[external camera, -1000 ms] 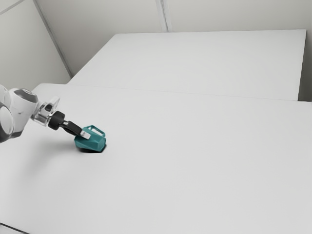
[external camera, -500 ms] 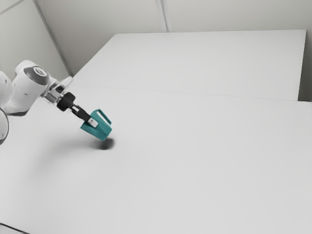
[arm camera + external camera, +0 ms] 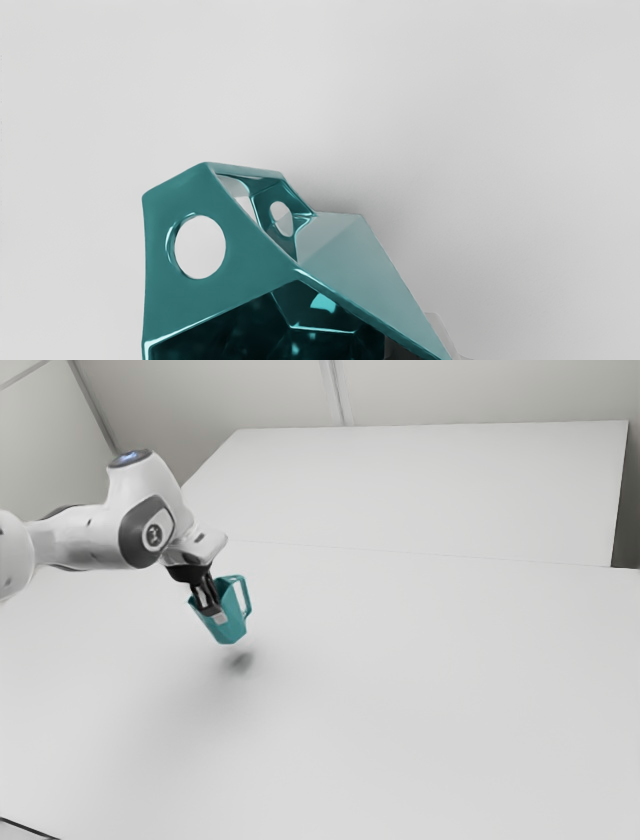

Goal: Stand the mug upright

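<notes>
Much table spreads past the raised mug, rim tilted.

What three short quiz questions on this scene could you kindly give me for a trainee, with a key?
1. True or false: the glossy teal faceted mug, held by the black two-finger gripper, is touching the smooth white table.

2. In the exterior view, where on the mug's body is its teal loop handle?
A) On the view's left side
B) On the view's right side
C) Underneath

3. Fill in with "up" or "down": the mug's open mouth faces mostly ____.

Key: 1. False; 2. B; 3. up
</notes>
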